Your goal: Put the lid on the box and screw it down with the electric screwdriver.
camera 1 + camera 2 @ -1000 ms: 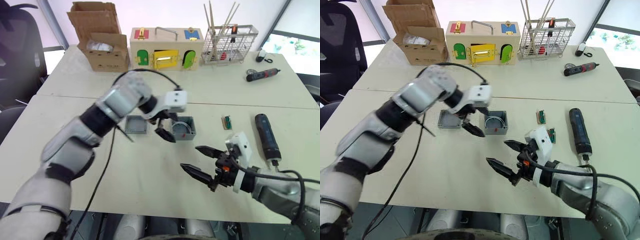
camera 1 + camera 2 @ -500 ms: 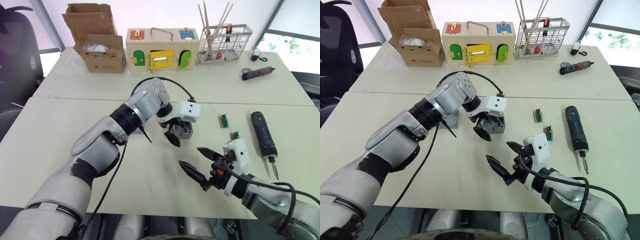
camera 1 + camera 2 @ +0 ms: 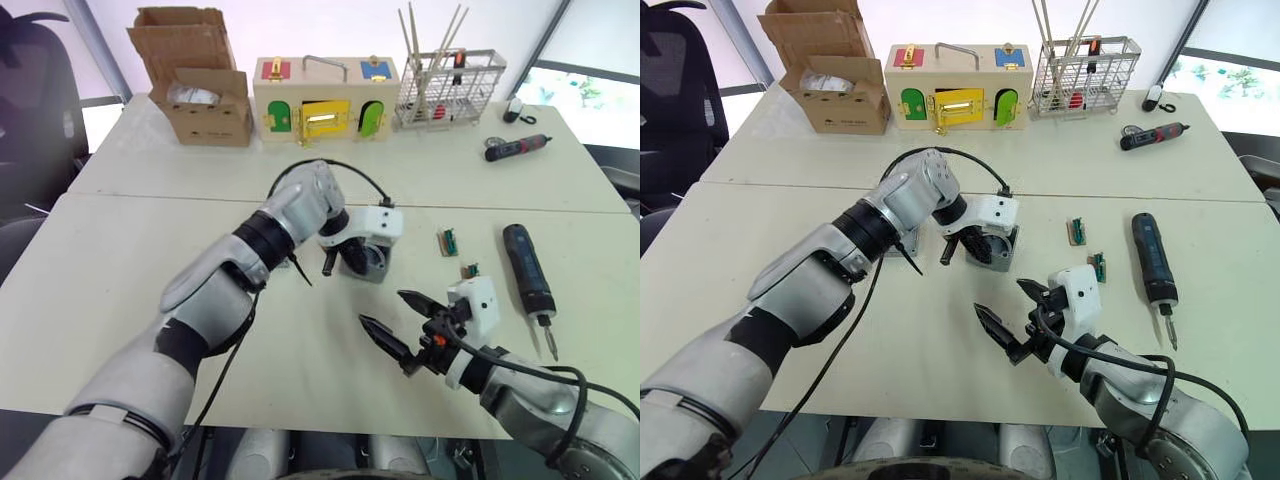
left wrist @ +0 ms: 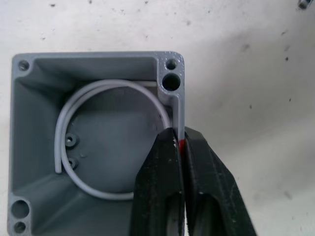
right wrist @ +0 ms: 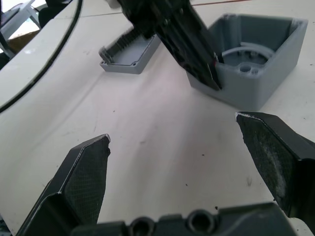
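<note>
The biggest risk is the box (image 4: 98, 137) slipping or tipping. The left gripper (image 4: 179, 147) is pinching just 1 thin side wall, 1 finger inside and 1 outside, right at the small red mark. If the arm drags or lifts it, the box could twist out of that narrow hold, and the white wire coiled inside could get caught by the inner finger.

A smaller risk is crowding. The right gripper (image 3: 395, 322) is hovering wide open over bare table just in front of the box, so it could bump the left gripper.

The box is sitting near the table's middle, open side up, with screw holes in its corners. The lid (image 5: 130, 53) is lying just beside it, off the box. The electric screwdriver (image 3: 528, 272) is lying untouched, well off to the right.
</note>
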### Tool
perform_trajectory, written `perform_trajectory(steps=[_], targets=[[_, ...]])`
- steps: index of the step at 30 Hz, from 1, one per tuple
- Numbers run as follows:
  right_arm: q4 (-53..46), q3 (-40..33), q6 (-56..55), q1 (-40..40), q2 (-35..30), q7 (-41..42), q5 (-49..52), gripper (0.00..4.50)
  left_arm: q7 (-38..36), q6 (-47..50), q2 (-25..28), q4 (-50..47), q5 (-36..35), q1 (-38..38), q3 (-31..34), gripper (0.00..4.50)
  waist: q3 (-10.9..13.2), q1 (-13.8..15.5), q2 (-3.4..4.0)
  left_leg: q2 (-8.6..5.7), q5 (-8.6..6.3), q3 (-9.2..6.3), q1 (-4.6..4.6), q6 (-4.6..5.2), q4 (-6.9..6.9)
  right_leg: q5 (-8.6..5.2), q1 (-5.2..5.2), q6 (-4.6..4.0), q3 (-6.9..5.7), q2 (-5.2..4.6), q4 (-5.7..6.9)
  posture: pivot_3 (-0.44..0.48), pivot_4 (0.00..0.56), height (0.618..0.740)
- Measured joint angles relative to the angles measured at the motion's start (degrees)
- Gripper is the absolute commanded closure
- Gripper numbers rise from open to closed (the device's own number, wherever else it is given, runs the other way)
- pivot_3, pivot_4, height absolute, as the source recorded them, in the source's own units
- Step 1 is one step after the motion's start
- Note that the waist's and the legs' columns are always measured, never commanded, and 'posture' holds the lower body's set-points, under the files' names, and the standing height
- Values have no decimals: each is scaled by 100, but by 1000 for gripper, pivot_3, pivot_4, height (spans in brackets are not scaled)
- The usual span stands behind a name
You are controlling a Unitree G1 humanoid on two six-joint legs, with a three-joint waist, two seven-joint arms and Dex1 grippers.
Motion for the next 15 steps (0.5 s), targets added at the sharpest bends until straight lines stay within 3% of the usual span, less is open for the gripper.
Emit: perform_trajectory(steps=[6,12,15], targets=[[-118,-92,9,263,-79,68,156,0,-84,-791,97,157,76,21,138,4474,0,-9,1,0,0,0,1,0,0,0,-1,0,1,-1,1,0,150,694],[-326,-766,14,920,-577,326,836,0,-823,-2677,728,186,42,122,195,4474,2,-14,1,4,0,0,1,0,-1,0,-3,0,2,-8,1,0,150,694],[-327,-990,9,1062,-799,422,1052,0,-983,-3416,1135,105,-257,121,-83,4474,2,-13,1,3,0,0,1,0,0,0,-1,0,3,-9,0,0,150,694]])
